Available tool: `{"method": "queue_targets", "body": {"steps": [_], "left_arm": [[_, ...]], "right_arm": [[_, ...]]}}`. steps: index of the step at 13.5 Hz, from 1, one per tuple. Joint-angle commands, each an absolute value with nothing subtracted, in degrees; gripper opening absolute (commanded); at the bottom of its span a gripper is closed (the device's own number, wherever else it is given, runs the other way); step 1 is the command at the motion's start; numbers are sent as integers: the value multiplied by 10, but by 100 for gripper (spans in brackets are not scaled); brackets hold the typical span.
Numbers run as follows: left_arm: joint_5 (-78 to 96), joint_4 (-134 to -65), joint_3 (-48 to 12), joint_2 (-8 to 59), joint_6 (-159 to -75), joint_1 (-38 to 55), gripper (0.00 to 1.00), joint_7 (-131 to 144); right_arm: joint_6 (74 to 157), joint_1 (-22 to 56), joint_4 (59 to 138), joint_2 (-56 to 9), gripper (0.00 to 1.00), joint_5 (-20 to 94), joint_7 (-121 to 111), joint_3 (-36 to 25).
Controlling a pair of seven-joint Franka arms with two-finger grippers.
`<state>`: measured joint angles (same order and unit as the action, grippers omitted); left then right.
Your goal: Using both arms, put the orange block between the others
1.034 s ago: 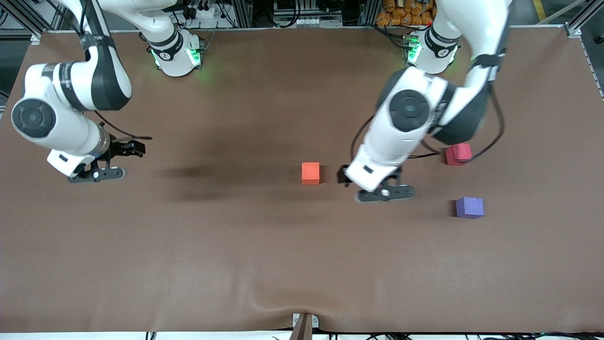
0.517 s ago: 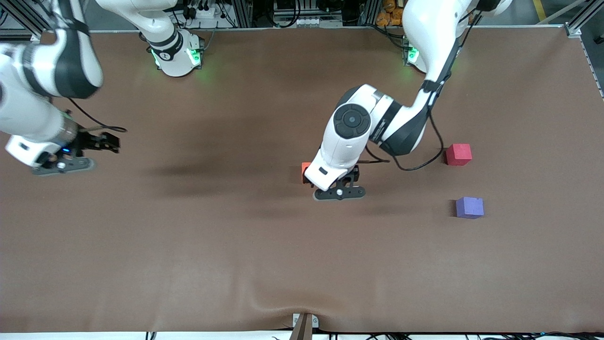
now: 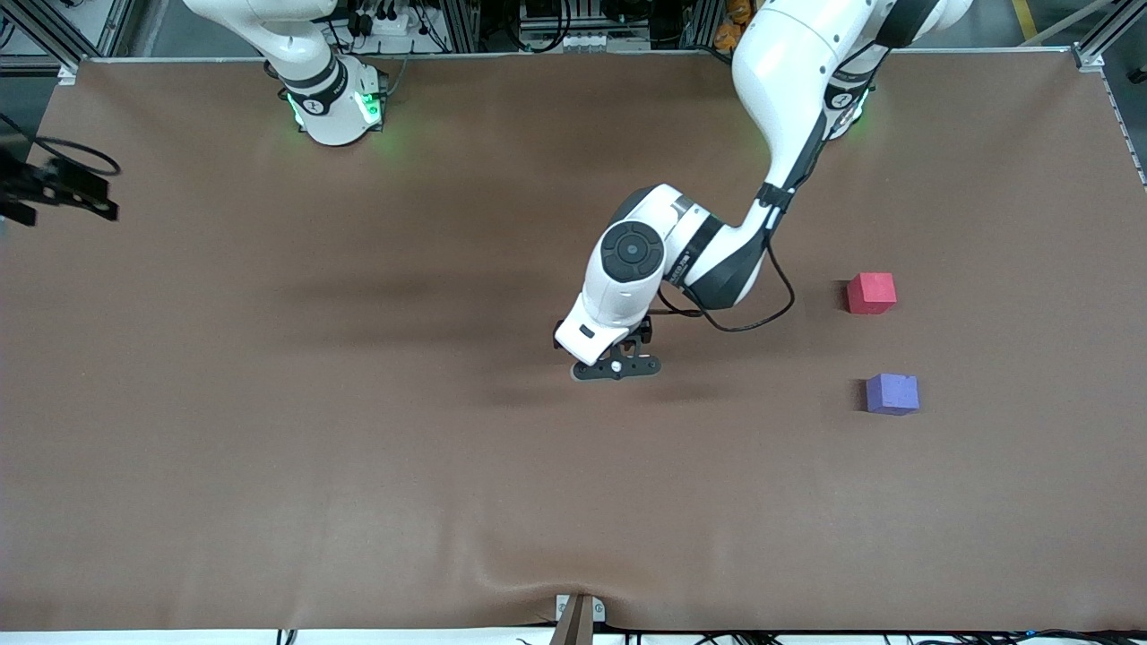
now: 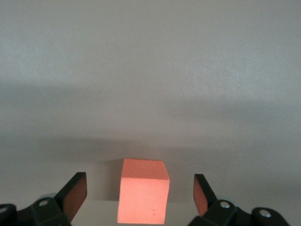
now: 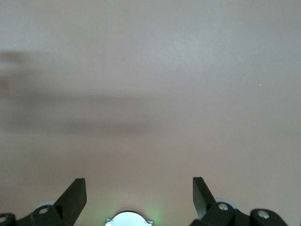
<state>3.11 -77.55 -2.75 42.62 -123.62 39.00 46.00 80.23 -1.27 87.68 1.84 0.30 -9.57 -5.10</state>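
1. Orange is the colour of the orange block [image 4: 143, 197]. It sits on the brown counter [image 3: 358, 466] near the middle, right under the left gripper [image 4: 140, 195].
2. The left wrist view shows the block between the two black fingers [image 4: 75, 194]. The fingers are wide apart and do not touch it.
3. In the front view the left arm [image 3: 771, 116] covers the orange block, so it cannot be seen there. A second ago it showed fully, and half a second ago only a thin edge peeked out.
4. The left gripper [image 3: 616, 367] has moved from near the other blocks toward the middle of the counter, and now it is over the orange block.
5. The pinkish-red block [image 3: 871, 293] and the purple-blue block [image 3: 892, 393] lie toward the left arm's end of the counter. The purple-blue one is nearer to the front camera. There is a gap between them. They have not moved.
6. The right arm has pulled away to the edge of the front view. Only a dark bit of it [image 3: 54, 190] and a cable show there, cut off by the frame.
7. The right gripper [image 5: 140, 195] is over bare counter in the right wrist view. Its fingers [image 5: 75, 195] are wide apart and hold nothing.
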Motion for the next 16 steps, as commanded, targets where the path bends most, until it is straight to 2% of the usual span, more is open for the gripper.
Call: {"method": "queue_targets", "body": {"steps": [1,6,13,16], "left_arm": [[43,-763,-25,451,-1245,402,100,486],[48,-764,-25,467,-1250,417,100,489],[43,-777,-24,472,-1250,431,100,484],[26,-790,-23,468,-1249,428,100,475]], "right_arm": [[790,-48,872,40,100,49,-84,-46],[833,-56,870,39,100,37,-84,-49],[846,-33,875,11,100,17,-85,-46],[867,-47,876,11,100,27,-85,-46]]}}
